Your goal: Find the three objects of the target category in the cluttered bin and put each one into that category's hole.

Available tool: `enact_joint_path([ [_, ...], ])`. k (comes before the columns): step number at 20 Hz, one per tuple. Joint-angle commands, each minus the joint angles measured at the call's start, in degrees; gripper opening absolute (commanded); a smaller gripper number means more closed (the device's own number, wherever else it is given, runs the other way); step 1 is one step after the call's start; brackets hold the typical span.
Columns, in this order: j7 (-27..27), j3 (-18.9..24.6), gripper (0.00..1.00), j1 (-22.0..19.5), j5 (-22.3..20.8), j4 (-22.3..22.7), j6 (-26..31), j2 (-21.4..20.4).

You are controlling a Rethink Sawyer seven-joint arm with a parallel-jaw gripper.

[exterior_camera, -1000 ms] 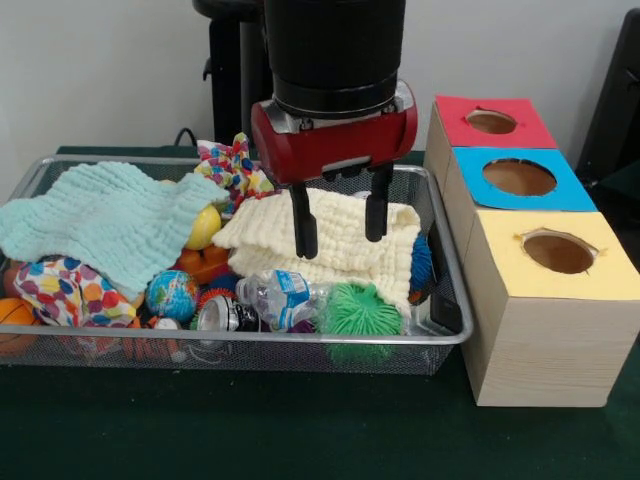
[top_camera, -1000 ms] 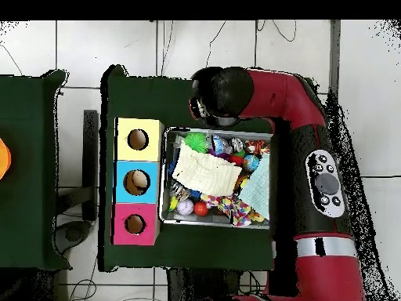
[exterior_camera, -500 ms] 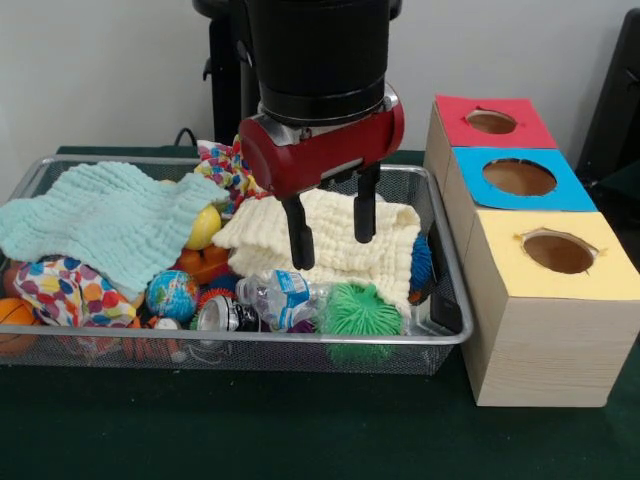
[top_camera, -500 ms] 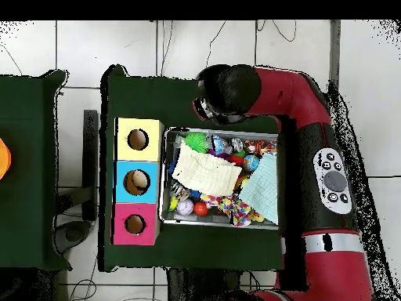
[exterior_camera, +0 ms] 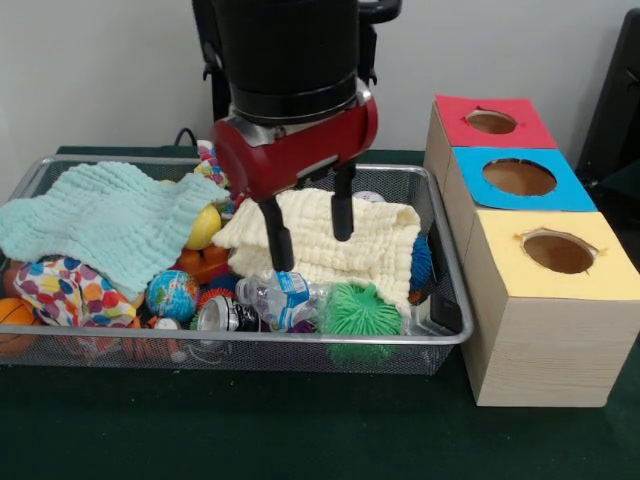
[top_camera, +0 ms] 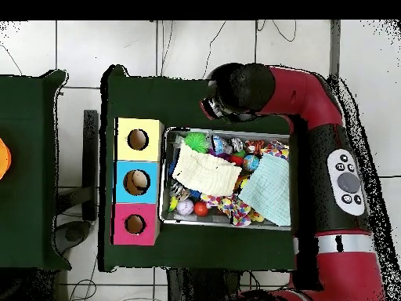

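Observation:
The bin (exterior_camera: 300, 339) is a wide silver wire-mesh tray full of toys and cloths; it also shows in the overhead view (top_camera: 220, 225). My gripper (exterior_camera: 312, 250) hangs open and empty high above the bin's front edge. Its fingers (exterior_camera: 275, 235) point down towards a small water bottle (exterior_camera: 280, 296). Three wooden boxes stand beside the bin, each with a round hole: red (exterior_camera: 490, 122), blue (exterior_camera: 520, 178) and yellow (exterior_camera: 560, 252). In the overhead view the arm (top_camera: 243, 88) hides the gripper.
A mint cloth (exterior_camera: 100, 220) covers the bin's left part. Around it lie a green spiky ball (exterior_camera: 360, 310), a globe ball (exterior_camera: 172, 293), a yellow ball (exterior_camera: 205, 226), a polka-dot cloth (exterior_camera: 65, 290), an orange basketball (exterior_camera: 12, 322) and a blue spiky ball (exterior_camera: 422, 265).
The gripper has moved left in the front view, still open and empty. In the overhead view the arm has swung right. Nothing in the bin has moved.

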Motion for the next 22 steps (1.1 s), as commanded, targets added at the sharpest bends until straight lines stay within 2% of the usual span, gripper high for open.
enact_joint_path([
  [1,-21.83,3.94,1.0,-3.4,-5.1,6.59,5.21,1.63],
  [14,-25.16,4.92,1.0,-4.84,-8.2,4.14,3.39,6.05],
  [22,-22.96,5.18,1.0,-5.42,-8.58,6.98,-1.02,7.03],
])
